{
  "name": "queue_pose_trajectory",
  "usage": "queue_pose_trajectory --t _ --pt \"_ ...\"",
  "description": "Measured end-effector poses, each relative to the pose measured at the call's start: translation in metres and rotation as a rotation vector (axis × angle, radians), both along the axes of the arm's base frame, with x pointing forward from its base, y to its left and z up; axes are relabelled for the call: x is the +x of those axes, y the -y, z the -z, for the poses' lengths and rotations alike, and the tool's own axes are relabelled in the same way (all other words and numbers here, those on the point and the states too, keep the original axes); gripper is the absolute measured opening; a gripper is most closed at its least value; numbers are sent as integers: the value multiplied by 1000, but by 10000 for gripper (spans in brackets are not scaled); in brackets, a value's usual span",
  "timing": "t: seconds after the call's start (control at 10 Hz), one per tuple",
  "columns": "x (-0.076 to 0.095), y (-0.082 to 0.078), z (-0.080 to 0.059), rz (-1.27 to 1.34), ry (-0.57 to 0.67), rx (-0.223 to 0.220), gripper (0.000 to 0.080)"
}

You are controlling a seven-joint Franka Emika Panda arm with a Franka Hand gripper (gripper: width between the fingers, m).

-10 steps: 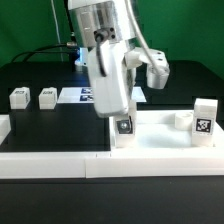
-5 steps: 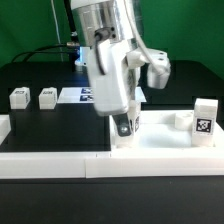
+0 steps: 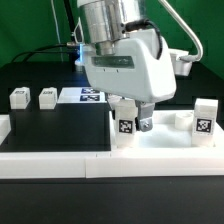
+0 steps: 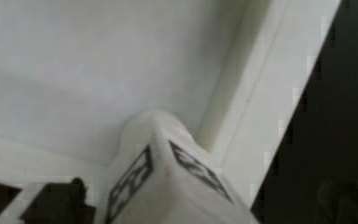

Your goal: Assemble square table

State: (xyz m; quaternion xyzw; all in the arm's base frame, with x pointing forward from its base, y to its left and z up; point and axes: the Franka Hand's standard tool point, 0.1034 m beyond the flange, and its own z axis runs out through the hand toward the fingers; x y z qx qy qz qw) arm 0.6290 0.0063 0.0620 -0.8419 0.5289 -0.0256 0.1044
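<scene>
**One peg at the panel corner, under the gripper**

One peg [image 3: 125, 123] stands upright at the panel's [image 3: 170, 142] corner toward the exterior view's left, tag to the camera, right under the gripper [image 3: 135, 121]. Likely reason: that corner carries a socket, and the peg has to be vertical and centred over it to seat. The wrist view fits this. The peg sits tight in the angle of the panel's raised rim, seen from above along its length, so the wrist looks lined up with the peg axis.

Pincer: one grey finger [image 3: 146, 123] shows just beside the peg. The pair is open, not clamping the peg. The wrist view gives only dark tips at the frame edge, with no contact seen.

Second peg [image 3: 203, 120] stands upright at the panel's far end, toward the exterior view's right. Unclear if it is seated or just parked. Third peg [image 3: 18, 98] and fourth peg [image 3: 47, 97] sit on the black table [image 3: 60, 130], well apart from the panel on the exterior view's left, probably to keep them out of the arm's path. Marker board [image 3: 88, 95] lies behind the panel's left corner.

Judgement: this is the leg-fitting step, early on, with at least two legs left. Risk: the peg tilts and seats crooked.
</scene>
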Motion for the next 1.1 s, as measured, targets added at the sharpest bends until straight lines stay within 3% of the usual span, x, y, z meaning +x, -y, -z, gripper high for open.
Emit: queue_pose_trajectory --t 0.1,0.4,0.6,0.8,0.9,1.0,1.1 --pt "0 0 0 -68 10 -11 649" --pt "5 -4 -3 -578 58 -106 649" --pt "5 -3 -3 -609 62 -112 649" --pt "5 -1 -3 -576 57 -110 379" --pt "4 5 -2 -520 45 -108 379" --pt "3 8 -1 -416 29 -96 307" --pt "3 9 -1 -336 18 -86 306"
